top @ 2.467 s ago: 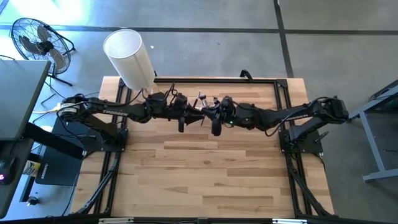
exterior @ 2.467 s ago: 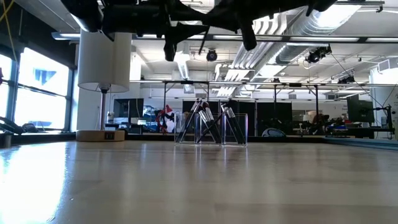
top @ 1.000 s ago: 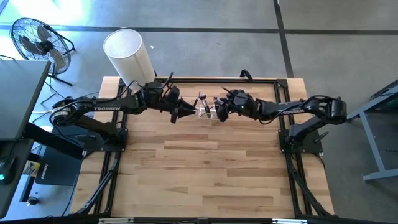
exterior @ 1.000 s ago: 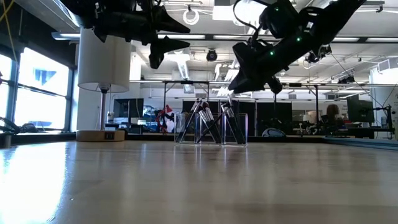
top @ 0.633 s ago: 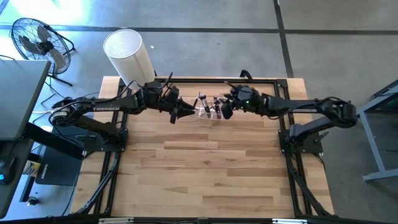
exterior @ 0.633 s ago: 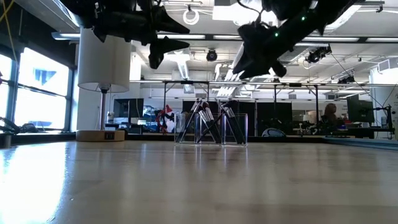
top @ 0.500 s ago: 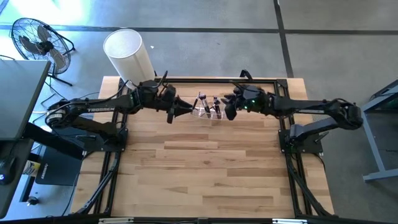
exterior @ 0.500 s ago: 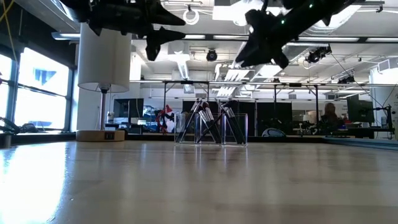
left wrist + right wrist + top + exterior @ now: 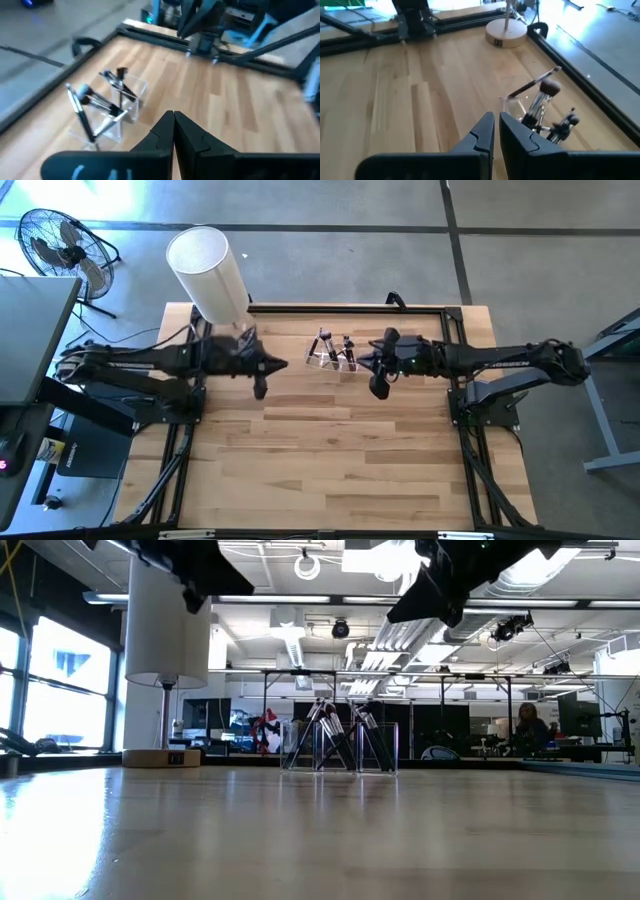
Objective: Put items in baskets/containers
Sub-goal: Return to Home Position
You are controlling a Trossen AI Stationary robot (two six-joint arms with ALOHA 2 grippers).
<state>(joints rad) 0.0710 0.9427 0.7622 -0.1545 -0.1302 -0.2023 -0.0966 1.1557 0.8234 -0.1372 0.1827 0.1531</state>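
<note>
The left gripper [image 9: 278, 365] hangs above the pale wooden surface [image 9: 330, 470], left of the frame's centre in the high view. Its two dark fingers [image 9: 162, 132] are pressed together, clenched and empty. The right gripper [image 9: 364, 362] faces it from right of centre. Its two fingers [image 9: 481, 131] are drawn in to a thin slit, also clenched and empty.

Between the two grippers, touching neither, stands the one small clear plastic holder [image 9: 333, 357], just above the frame's centre near the surface's far edge. The thin dark-handled brushes [image 9: 326, 732] all stand inside it, leaning and crossing one another. In the low view they form two bunches, one left and one right of the holder's middle. The left wrist view lets at least four be told apart, but the full count cannot be read.

One tall white cylindrical lamp shade [image 9: 205, 265] stands at the surface's upper-left corner on one round wooden base [image 9: 506, 32]. One black floor fan [image 9: 60, 242] sits in the frame's upper-left corner, off the surface.
</note>
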